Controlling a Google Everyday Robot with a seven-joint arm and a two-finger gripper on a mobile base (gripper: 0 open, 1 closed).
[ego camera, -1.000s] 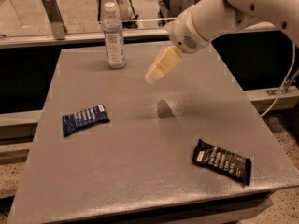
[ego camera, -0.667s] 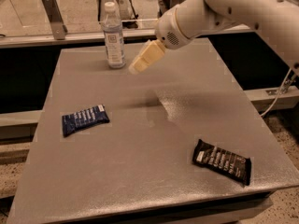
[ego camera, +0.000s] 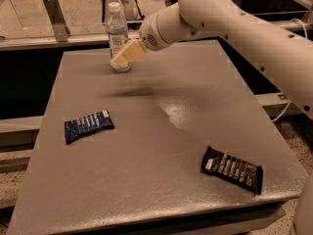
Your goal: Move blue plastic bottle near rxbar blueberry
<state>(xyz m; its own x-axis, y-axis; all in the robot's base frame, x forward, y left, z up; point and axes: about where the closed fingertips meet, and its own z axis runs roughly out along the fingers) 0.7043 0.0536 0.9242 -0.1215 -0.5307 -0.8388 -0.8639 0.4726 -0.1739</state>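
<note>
The blue plastic bottle (ego camera: pixel 117 32) stands upright at the far left of the grey table (ego camera: pixel 161 131), with a white cap and a pale label with a dark square mark. My gripper (ego camera: pixel 121 58) reaches from the right and overlaps the bottle's lower part in front of it. The rxbar blueberry (ego camera: pixel 88 126), a flat dark blue wrapper with white lettering, lies on the left side of the table, well in front of the bottle.
A larger black bar wrapper (ego camera: pixel 233 169) with white lettering lies at the front right of the table. My white arm (ego camera: pixel 234 23) spans the back right. A metal bracket (ego camera: pixel 55 16) stands behind the table's far left corner.
My gripper has moved left and toward the bottle, from mid-table to right at the bottle's lower part. The bottle and both wrappers have stayed in place.
</note>
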